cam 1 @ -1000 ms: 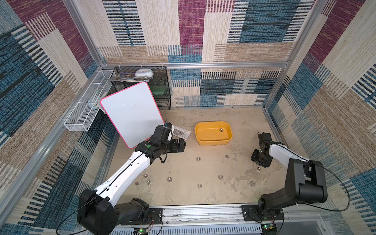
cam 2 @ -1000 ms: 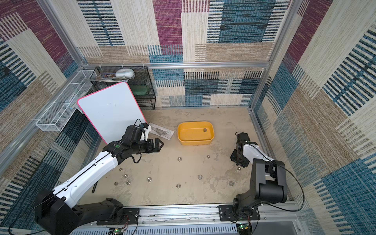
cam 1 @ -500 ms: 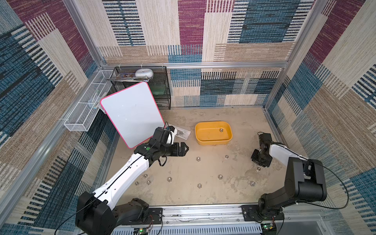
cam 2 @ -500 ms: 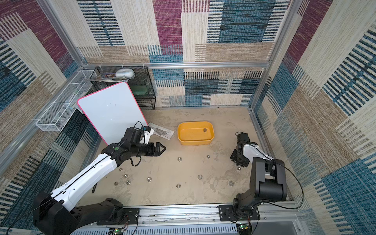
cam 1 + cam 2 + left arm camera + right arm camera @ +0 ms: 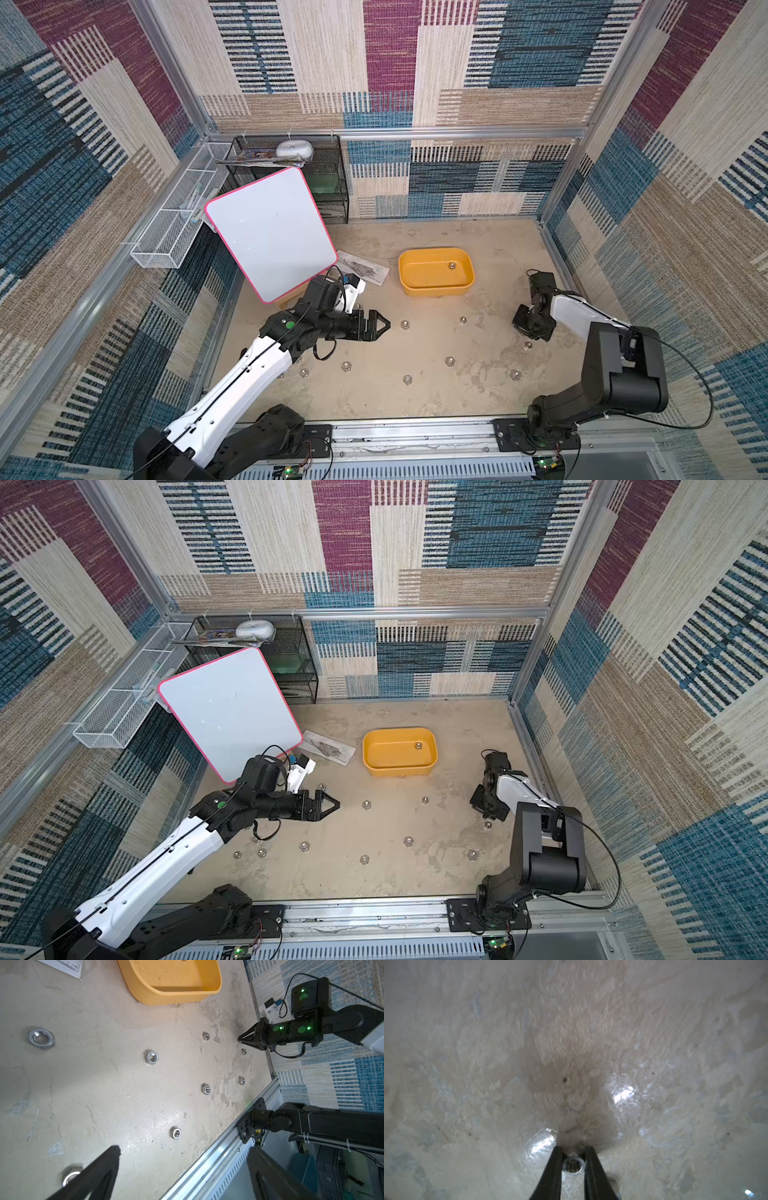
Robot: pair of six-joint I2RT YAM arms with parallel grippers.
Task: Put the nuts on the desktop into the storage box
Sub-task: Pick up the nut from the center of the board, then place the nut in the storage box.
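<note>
Both top views: bright, even light, sharp, shadows faint. Left wrist view: sharp, a sheen on the desktop [image 5: 166,1118]; the left gripper [image 5: 185,1148], close to the lens, is soft. Right wrist view: dimmer, desktop blurred, white glare patches beside the right gripper [image 5: 573,1154], a dark shadow ahead of it.

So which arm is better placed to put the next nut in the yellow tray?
Right, likely: the right gripper is shut on a hex nut, ready to carry to the yellow storage box. The left gripper is open and empty.
</note>
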